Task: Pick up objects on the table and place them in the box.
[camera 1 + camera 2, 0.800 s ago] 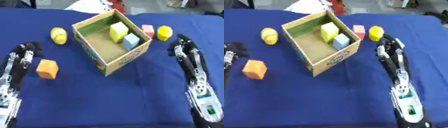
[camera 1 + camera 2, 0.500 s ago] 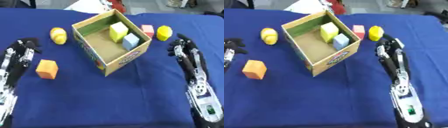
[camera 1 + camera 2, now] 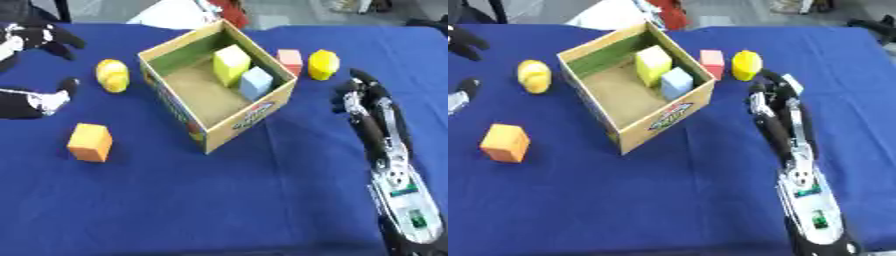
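Fingers spread — left hand, beside yellow object

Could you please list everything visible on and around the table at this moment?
Table: one, covered in blue cloth, fills the view.
Box: one, cardboard with green inner walls, open, centre of the table.
Yellow block: one, inside the box at its far side.
Light blue block: one, inside the box, beside the yellow block.
Pink block: one, on the cloth just right of the box.
Yellow object: one, right of the pink block.
Yellow rounded object: one, left of the box.
Orange block: one, near left of the box.
Left hand: black, spread open at the far left, holding nothing.
Right hand: black, right side, near the yellow object, holding nothing.
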Controlling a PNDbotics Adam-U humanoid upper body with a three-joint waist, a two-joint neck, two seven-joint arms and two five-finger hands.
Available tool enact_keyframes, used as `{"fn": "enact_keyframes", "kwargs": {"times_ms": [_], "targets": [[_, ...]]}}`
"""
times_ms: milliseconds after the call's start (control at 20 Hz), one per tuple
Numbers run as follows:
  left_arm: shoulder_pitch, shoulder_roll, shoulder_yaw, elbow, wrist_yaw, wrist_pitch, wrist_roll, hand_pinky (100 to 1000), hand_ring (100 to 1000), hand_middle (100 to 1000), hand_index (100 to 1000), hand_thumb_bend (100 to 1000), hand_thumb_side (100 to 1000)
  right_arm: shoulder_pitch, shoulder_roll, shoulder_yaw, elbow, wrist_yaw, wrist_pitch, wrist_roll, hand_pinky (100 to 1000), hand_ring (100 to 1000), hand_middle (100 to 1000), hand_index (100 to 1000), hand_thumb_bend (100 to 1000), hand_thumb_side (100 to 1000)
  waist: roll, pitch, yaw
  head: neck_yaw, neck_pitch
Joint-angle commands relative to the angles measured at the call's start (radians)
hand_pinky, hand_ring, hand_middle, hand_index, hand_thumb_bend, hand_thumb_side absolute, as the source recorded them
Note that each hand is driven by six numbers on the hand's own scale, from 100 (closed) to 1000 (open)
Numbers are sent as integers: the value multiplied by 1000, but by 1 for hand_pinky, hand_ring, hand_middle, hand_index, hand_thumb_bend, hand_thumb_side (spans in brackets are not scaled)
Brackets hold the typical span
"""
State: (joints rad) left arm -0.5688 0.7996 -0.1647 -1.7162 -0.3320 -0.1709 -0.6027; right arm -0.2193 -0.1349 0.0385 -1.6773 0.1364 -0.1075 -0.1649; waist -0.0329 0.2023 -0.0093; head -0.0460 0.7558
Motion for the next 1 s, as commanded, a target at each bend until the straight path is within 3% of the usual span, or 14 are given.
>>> {"fn": "enact_keyframes", "kwargs": {"times_ms": [50,250,450,800,1000], "targets": [[-88,59,-82,58,-96,-38,-164,813,769,808,894,414,291,-3,-24,4,-10,5,-3,6,563,600,607,877,100,632,20,-33,-6,2,6],[-172,15,-157,172,-217,-88,-282,810,779,817,911,515,356,3,-28,5,-7,6,-3,7,563,600,607,876,100,631,25,-39,-11,-1,12],[-199,-22,-197,270,-309,-130,-303,808,784,823,926,594,424,3,-29,4,-7,5,-4,7,563,600,607,876,100,632,29,-38,-14,-3,13],[-201,-58,-196,368,-412,-163,-288,806,786,825,933,614,420,2,-27,2,-7,5,-5,4,562,600,607,876,100,632,30,-35,-13,-6,8],[-195,-64,-203,393,-413,-191,-300,812,787,828,932,613,451,3,-26,2,-7,4,-4,4,562,600,607,876,100,632,29,-34,-14,-7,7]]}}
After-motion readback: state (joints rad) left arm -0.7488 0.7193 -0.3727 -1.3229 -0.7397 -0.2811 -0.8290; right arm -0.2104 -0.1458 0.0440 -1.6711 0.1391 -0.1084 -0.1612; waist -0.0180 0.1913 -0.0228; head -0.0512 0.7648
